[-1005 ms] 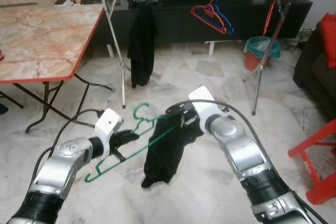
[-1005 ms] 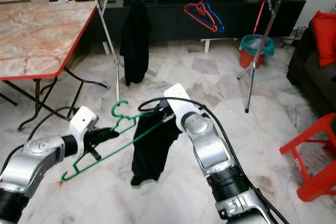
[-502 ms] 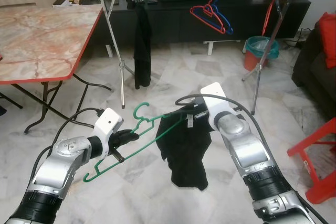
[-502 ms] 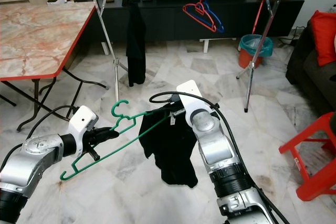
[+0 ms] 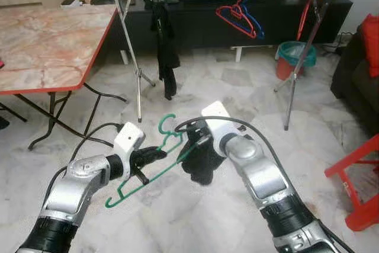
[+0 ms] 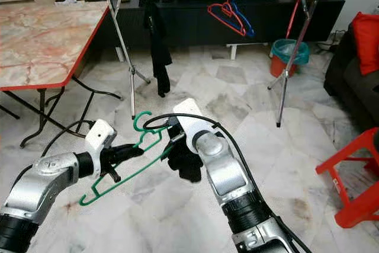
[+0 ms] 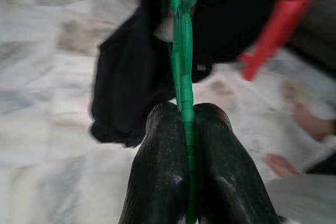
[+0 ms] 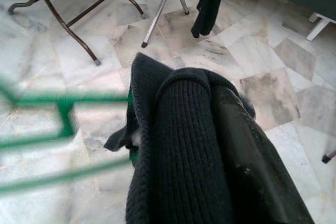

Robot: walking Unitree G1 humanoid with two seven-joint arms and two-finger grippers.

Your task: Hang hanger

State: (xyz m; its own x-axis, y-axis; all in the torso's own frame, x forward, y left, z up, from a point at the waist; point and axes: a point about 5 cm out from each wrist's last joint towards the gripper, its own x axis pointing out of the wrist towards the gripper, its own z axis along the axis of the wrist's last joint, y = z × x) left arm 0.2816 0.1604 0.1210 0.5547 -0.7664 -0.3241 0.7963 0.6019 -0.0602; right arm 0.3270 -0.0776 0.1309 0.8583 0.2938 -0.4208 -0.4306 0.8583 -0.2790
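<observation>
Marble floor [image 5: 195, 217]; left gripper [image 7: 185, 129] pinches green hanger [image 5: 142, 173], right gripper [image 8: 210, 145] clamps black garment [image 5: 201, 158].

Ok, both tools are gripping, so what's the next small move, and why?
Probably draw the right tool along the hanger, pulling the garment over its arm: the cloth is bunched at one end, while the left tool pinches the hanger steady.

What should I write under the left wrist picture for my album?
Left gripper shut on a thin green plastic hanger, with a black knitted garment bunched just beyond it.
</observation>
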